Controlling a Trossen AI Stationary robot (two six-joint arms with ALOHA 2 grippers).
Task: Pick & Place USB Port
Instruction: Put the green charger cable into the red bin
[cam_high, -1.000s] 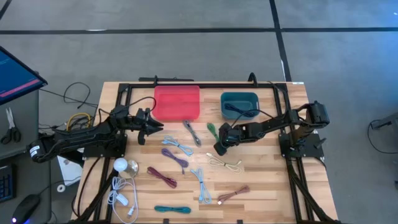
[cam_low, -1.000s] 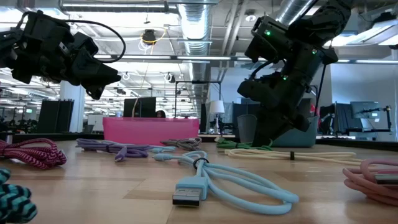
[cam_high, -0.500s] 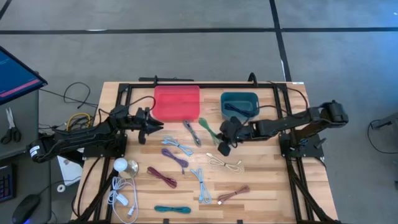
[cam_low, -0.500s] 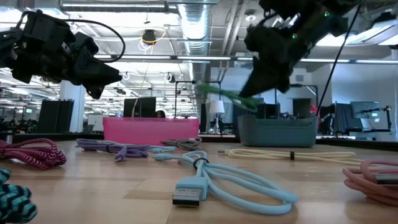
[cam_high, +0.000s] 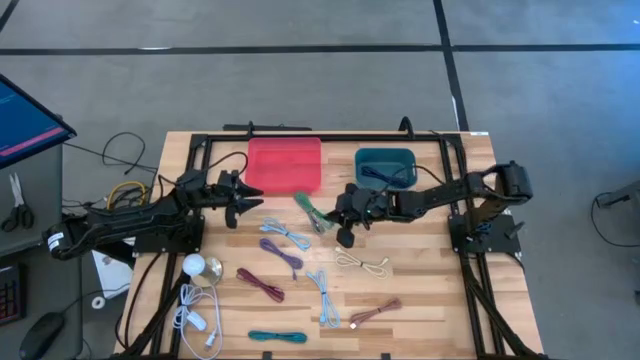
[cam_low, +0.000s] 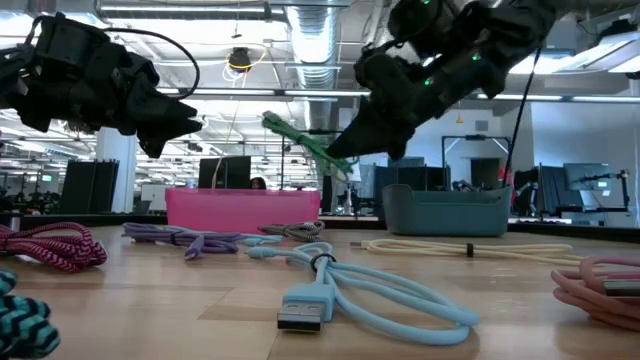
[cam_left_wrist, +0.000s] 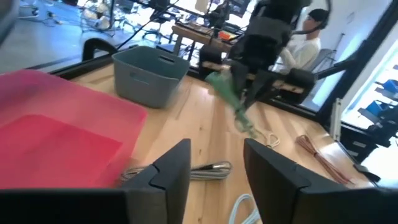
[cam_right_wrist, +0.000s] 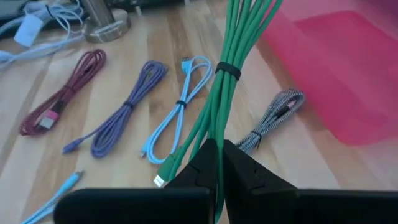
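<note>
A bundled green cable (cam_right_wrist: 233, 81) is held off the table by my right gripper (cam_right_wrist: 217, 163), which is shut on it between the red tray (cam_high: 285, 165) and the teal bin (cam_high: 385, 168). In the high view the green cable (cam_high: 316, 212) points toward the table's left from the right gripper (cam_high: 338, 216). In the low view the cable (cam_low: 300, 145) slants upward above the table. My left gripper (cam_high: 250, 203) hovers open at the red tray's left near corner, its fingers (cam_left_wrist: 168, 174) level and empty. My right gripper pinches the green cable bundle near one end (cam_right_wrist: 216, 138) between its two fingers, several strands together. The fingers come from the table's right, slanting down, and lie along the bundle. The cable sticks out past the fingertips, tilted and clear of the table, its black tie (cam_right_wrist: 227, 70) farther out.
Several loose cables lie on the wooden table: grey (cam_high: 303, 206), purple (cam_high: 282, 252), light blue (cam_high: 325, 298), cream (cam_high: 362, 263), maroon (cam_high: 262, 285), teal braided (cam_high: 277, 337), brown-pink (cam_high: 375, 312). A white charger (cam_high: 195, 312) lies at the near left. A black frame (cam_high: 330, 136) borders the table.
My right gripper has risen from the table with the green cable, rolled its wrist and gone toward the table's left, nearer the red tray. The cable is lifted clear and now sticks out level-to-upward. My left gripper has opened wider in place.
</note>
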